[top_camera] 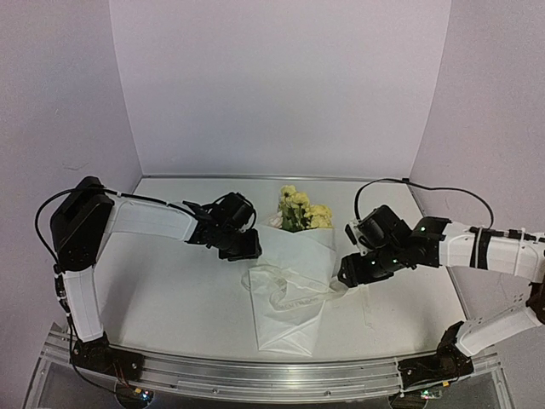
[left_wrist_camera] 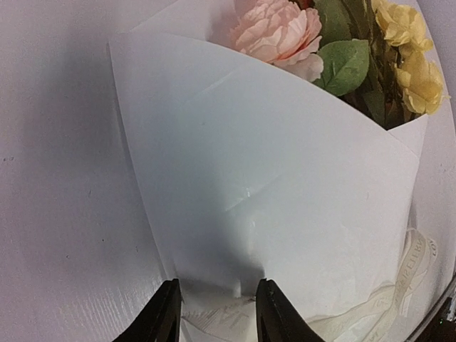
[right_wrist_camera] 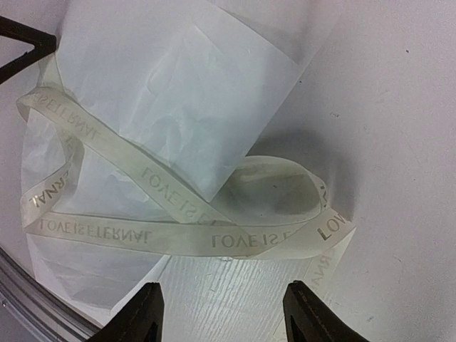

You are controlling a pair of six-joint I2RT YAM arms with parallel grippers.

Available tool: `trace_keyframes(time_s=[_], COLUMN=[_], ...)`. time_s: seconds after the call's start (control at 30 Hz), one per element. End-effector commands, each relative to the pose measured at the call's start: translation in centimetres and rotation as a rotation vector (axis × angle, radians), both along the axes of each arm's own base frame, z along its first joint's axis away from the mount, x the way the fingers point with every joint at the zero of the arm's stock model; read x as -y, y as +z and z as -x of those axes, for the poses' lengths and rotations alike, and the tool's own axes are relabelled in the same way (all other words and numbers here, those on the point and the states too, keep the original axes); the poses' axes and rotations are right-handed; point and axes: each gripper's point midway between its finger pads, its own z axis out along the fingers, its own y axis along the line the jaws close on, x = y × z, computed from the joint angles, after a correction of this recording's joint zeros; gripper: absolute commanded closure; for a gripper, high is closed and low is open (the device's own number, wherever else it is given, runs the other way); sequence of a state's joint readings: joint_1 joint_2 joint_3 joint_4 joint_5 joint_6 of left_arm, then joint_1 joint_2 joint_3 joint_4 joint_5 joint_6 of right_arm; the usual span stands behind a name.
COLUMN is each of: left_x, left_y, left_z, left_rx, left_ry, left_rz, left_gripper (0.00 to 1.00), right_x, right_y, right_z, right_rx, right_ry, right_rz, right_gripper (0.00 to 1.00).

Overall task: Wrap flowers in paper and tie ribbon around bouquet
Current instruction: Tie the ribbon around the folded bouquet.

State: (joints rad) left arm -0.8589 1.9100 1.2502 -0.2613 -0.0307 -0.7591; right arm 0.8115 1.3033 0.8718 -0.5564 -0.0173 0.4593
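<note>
You are looking into a robotics lab test cell: plain lilac wall panels box in a white table, the left arm and right arm stand bolted to an aluminium rail along its near edge, and a black cable loops behind.

Stems of flowers hidden inside paper in every view. Left wrist view: pink blossom cut by top edge; ribbon runs off lower right corner. Of left gripper you see only fingertips at bottom edge; you can't tell whether they pinch paper. Of right gripper likewise only fingertips. Top view: fingers of both hidden under wrists; ribbon lettering too small to read. Right wrist view: paper cut by top edge; you can't trace ribbon ends.
</note>
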Motion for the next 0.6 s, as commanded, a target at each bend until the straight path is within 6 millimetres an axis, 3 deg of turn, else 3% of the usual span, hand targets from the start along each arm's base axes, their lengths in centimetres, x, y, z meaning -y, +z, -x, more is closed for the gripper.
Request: trace_keyframes(time_s=[0.0, 0.3, 0.57], left_x=[1.0, 0.7, -0.2], left_y=[1.6, 2.5, 4.4], left_z=[-1.0, -0.9, -1.2], left_rx=[0.040, 0.061, 0.124], left_ry=[0.004, -0.004, -0.004], left_rz=[0.023, 0.020, 0.001], left_gripper=[0.69, 0.94, 1.00], right_x=[1.3, 2.4, 4.9], right_y=[0.1, -0.4, -2.6], right_z=[-0.3, -0.5, 0.3], right_rx=[0.027, 0.033, -0.011], right_ry=[-0.046, -0.079, -0.129], right_rz=[0.021, 0.045, 0.084], right_gripper=[0.41, 0.41, 0.40])
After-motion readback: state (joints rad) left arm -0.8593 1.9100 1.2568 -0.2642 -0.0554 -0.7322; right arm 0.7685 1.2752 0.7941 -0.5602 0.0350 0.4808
